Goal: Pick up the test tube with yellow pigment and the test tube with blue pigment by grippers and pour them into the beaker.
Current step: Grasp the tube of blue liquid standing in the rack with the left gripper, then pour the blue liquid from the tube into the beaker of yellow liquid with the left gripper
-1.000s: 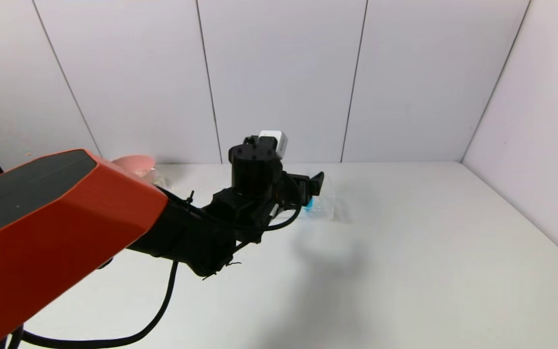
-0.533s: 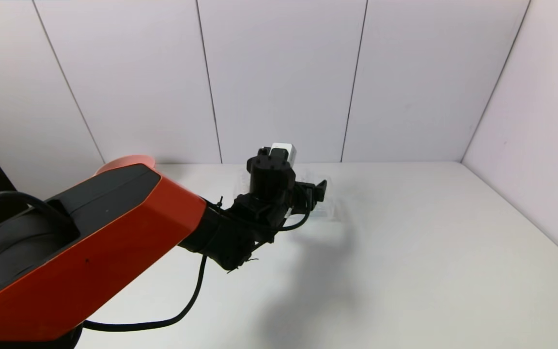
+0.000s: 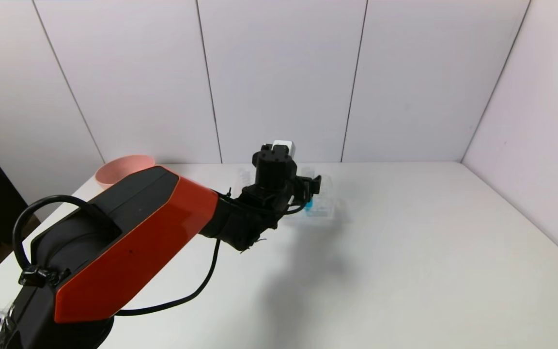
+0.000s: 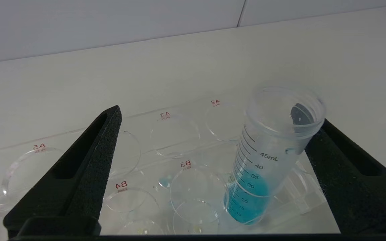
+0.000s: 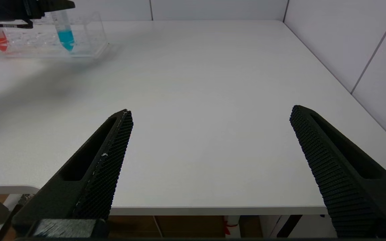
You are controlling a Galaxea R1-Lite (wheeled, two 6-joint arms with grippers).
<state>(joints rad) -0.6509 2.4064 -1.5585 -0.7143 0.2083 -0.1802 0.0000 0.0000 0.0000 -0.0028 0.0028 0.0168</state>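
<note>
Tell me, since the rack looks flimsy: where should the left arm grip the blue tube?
Grip the test tube with blue pigment on its upper wall, just below the rim, coming nearly level from the side. It stands nearly upright in the clear rack, and the left gripper already straddles it, jaws open.

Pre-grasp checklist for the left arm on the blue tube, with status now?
1. Left gripper open, fingers either side of the test tube with blue pigment: ok.
2. Tube centred between the fingers: not ok, it sits close against one finger, far from the other.
3. Tube seated in the rack, leaning slightly: ok.
4. Blue liquid low in the tube, far from its open mouth: ok.
5. Beaker position: cannot tell, not seen.
6. Right gripper open, at the near table edge, away from the rack: ok.
</note>
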